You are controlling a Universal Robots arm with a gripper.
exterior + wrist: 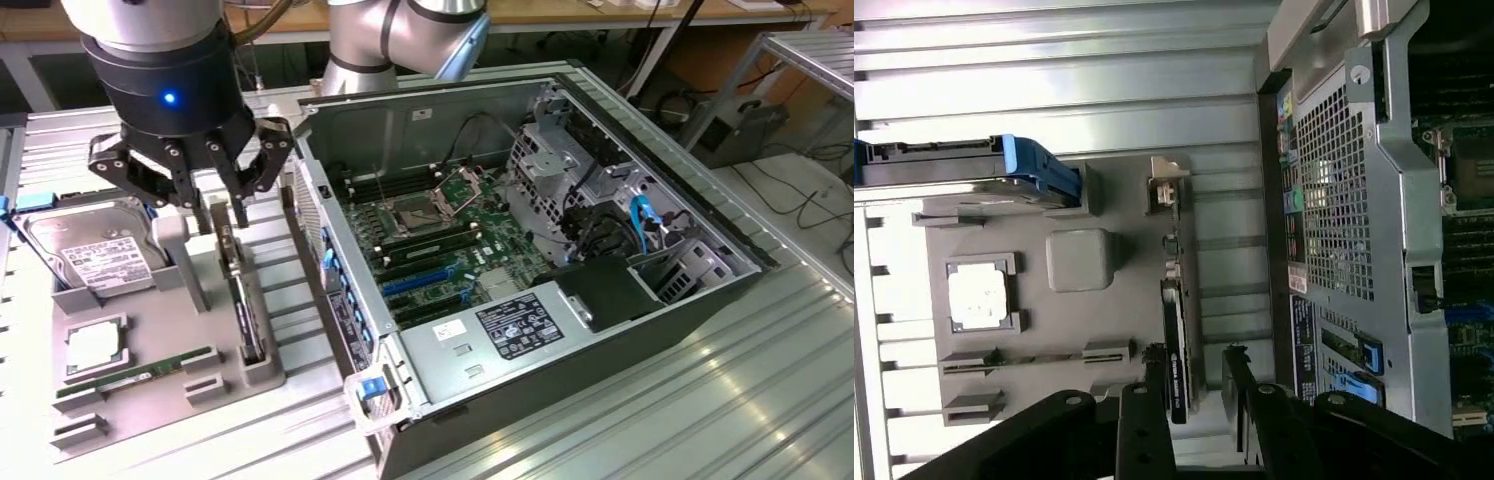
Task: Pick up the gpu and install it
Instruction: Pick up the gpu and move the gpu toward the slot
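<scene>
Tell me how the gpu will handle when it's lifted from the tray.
The gpu looks like a thin, flat board, so it should stay stiff. It stands on edge in a slot of the grey tray, so it would likely tip if released outside it. The open gripper straddles its narrow thickness; it is probably light.

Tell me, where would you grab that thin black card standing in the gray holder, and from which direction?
Probably from straight above, pinching the two flat faces near the upper edge. The gpu stands on edge in a slot of the gray holder, so its lower edge is held in the slot and its top is free. The open gripper hangs over it, one finger to each side.
</scene>
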